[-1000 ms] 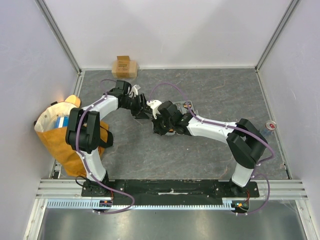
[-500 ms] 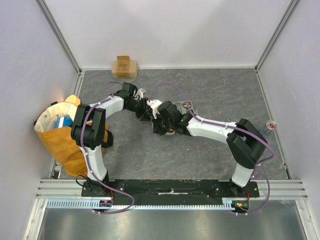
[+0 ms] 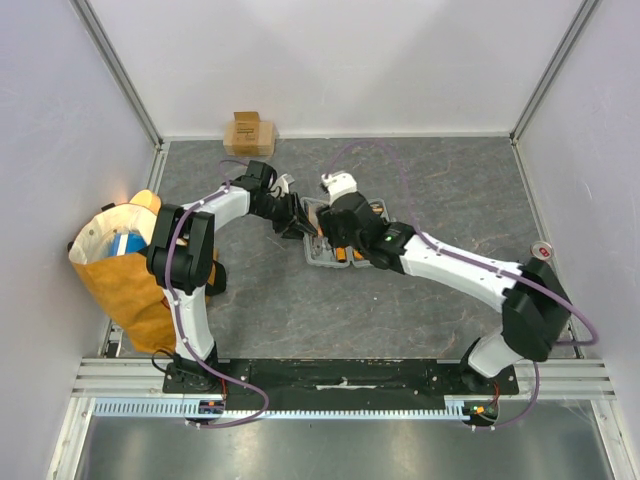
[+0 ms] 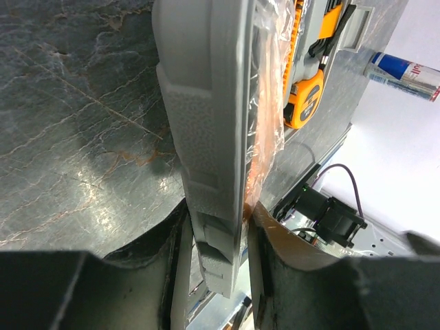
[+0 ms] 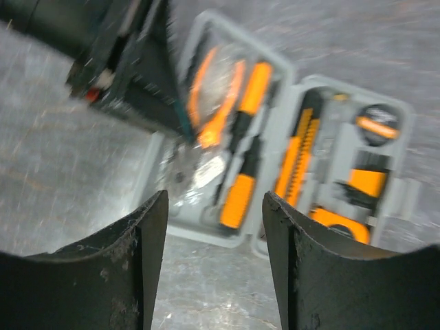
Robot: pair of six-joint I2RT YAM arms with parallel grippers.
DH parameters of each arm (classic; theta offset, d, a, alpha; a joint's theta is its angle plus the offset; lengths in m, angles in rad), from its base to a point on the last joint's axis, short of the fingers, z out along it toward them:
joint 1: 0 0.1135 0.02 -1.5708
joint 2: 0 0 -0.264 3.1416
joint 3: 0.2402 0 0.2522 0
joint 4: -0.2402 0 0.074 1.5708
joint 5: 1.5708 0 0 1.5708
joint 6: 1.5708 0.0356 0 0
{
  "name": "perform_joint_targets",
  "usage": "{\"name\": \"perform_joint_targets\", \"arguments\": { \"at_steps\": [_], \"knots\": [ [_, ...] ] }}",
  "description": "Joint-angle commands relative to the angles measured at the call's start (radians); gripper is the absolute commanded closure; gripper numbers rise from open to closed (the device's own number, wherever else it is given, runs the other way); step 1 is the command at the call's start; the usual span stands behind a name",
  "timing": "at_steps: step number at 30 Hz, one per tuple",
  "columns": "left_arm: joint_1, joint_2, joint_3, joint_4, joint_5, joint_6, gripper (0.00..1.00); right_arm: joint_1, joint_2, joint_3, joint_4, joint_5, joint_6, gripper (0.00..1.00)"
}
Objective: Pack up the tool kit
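The grey tool kit case (image 3: 328,255) lies open near the middle of the dark table (image 3: 450,180), with orange-handled tools seated in both halves and a tape measure (image 4: 306,96) in one. The left gripper (image 4: 216,234) has its jaws pinched narrowly on the case's left rim, with crinkled clear plastic film (image 4: 268,89) beside one finger. The right gripper (image 5: 214,206) hovers above the case, jaws wide with nothing between them; its view is blurred.
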Motion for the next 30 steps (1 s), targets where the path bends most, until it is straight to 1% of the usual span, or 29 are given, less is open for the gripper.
{"name": "perform_joint_targets", "arguments": {
  "at_steps": [1, 3, 4, 5, 8, 11, 19, 24, 30],
  "knots": [
    [0.003, 0.003, 0.053, -0.032, 0.007, 0.034, 0.76, -0.050, -0.091, -0.023, -0.071, 0.358, 0.100, 0.37],
    [0.003, 0.007, 0.062, -0.033, 0.014, 0.033, 0.76, -0.096, -0.108, -0.057, -0.108, 0.447, 0.149, 0.37],
    [0.003, 0.012, 0.066, -0.032, 0.017, 0.030, 0.76, -0.131, -0.120, -0.074, -0.131, 0.456, 0.177, 0.37],
    [0.003, 0.012, 0.070, -0.032, 0.022, 0.028, 0.76, -0.168, -0.127, -0.092, -0.148, 0.443, 0.204, 0.37],
    [0.003, 0.009, 0.073, -0.040, 0.016, 0.027, 0.76, -0.313, -0.151, -0.169, -0.162, 0.327, 0.269, 0.37],
    [0.001, 0.000, 0.084, -0.055, 0.004, 0.034, 0.76, -0.383, -0.125, -0.209, -0.168, 0.251, 0.286, 0.39],
    [-0.025, -0.003, 0.115, -0.089, -0.036, 0.070, 0.70, -0.438, -0.039, -0.255, -0.182, 0.181, 0.367, 0.42],
    [-0.037, -0.016, 0.122, -0.101, -0.064, 0.076, 0.68, -0.446, 0.013, -0.256, -0.150, 0.090, 0.318, 0.44],
    [-0.059, -0.033, 0.165, -0.133, -0.102, 0.090, 0.59, -0.447, 0.055, -0.249, -0.134, 0.056, 0.269, 0.44]
  ]
}}
